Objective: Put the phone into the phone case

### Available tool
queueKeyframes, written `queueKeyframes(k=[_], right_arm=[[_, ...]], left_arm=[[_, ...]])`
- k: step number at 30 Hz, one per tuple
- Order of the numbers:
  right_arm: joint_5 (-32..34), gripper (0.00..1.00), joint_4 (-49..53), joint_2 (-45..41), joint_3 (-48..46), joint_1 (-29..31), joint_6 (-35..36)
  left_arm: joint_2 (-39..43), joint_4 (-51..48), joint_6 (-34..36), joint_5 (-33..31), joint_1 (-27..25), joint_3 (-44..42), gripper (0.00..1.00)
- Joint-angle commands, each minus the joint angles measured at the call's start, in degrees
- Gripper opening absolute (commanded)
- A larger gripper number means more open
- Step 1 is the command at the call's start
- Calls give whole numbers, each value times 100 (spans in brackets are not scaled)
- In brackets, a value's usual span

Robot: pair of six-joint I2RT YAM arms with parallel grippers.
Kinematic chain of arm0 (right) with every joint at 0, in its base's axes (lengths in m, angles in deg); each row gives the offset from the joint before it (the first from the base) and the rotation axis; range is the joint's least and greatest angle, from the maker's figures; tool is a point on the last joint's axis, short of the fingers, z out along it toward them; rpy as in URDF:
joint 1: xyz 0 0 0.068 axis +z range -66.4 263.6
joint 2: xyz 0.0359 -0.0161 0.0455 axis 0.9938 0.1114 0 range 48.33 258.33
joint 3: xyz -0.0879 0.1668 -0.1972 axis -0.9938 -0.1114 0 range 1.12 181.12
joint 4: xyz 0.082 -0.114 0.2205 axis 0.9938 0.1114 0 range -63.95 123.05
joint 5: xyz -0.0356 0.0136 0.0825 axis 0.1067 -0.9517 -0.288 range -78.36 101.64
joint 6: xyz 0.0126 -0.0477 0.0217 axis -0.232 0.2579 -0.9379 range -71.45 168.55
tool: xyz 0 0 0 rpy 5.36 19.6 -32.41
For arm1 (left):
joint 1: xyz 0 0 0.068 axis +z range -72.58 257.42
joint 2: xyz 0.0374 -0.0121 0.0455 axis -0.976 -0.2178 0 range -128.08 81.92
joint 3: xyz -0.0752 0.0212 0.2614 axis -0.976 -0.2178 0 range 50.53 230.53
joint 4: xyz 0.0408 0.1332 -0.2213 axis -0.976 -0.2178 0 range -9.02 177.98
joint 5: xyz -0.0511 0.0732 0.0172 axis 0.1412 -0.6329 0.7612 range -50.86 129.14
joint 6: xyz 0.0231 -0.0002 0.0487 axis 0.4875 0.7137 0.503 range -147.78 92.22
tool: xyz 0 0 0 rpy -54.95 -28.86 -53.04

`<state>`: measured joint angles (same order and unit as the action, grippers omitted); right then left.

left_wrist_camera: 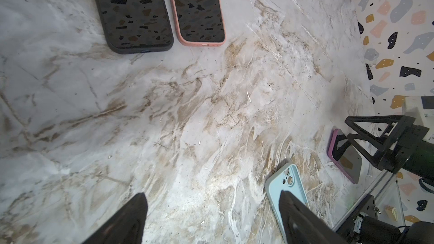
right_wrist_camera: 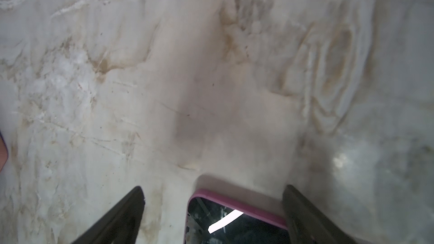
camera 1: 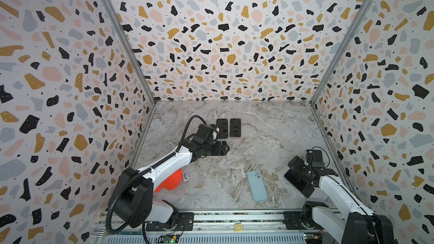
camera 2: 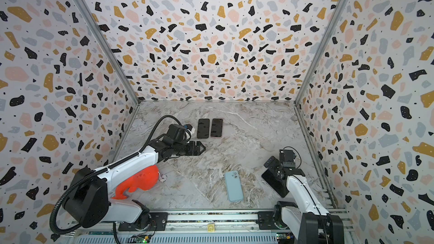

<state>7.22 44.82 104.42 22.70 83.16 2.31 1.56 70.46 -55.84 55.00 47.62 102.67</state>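
Right gripper (right_wrist_camera: 213, 187) is spread wide and isn't holding anything. In its wrist view the phone (right_wrist_camera: 234, 221), dark screen up with a pinkish-purple rim, sits low between the fingers (right_wrist_camera: 126, 210). It's tight against one finger, maybe touching, with a big gap to the other. So I'd say the step in hand is grabbing the phone, and it's off-centre for that. I'd shift the gripper sideways until the phone is in the middle, then squeeze the long edges rather than the glass, so it doesn't skate across the table (camera 1: 270, 137) or pivot out. It's also close to the right wall, so lift straight up before swinging in. The blue case (camera 1: 257, 185) lies open side up, camera cutout showing, near the front middle, a bit left of the phone and not touching it. It looks empty, and it shouldn't need flipping first. Left gripper (left_wrist_camera: 211, 195) is open too, empty, hovering further back near a black phone (camera 1: 222, 128) and a pink one (camera 1: 235, 127) lying side by side. It could pin the case down later.
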Motion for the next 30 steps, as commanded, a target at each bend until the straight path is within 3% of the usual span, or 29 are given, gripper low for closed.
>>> queueKeyframes(k=[1,5,8,14,18,30], right_arm=[[-337,92,732,-29,-339,367,-526],[-188,91,848,-63,-148,617,-686],[459,94,1237,-55,344,559,-549],[1362,100,2130,313,974,-606,-504],[1359,100,2331,473,916,-1156,-710],[255,94,2275,-53,161,-978,-1021]], left_arm=[[71,187,41,115,61,-72,88],[91,212,28,140,80,-103,88],[114,225,27,153,78,-116,88],[145,240,26,179,80,-142,88],[156,253,24,211,97,-143,88],[195,315,1,321,203,-182,88]])
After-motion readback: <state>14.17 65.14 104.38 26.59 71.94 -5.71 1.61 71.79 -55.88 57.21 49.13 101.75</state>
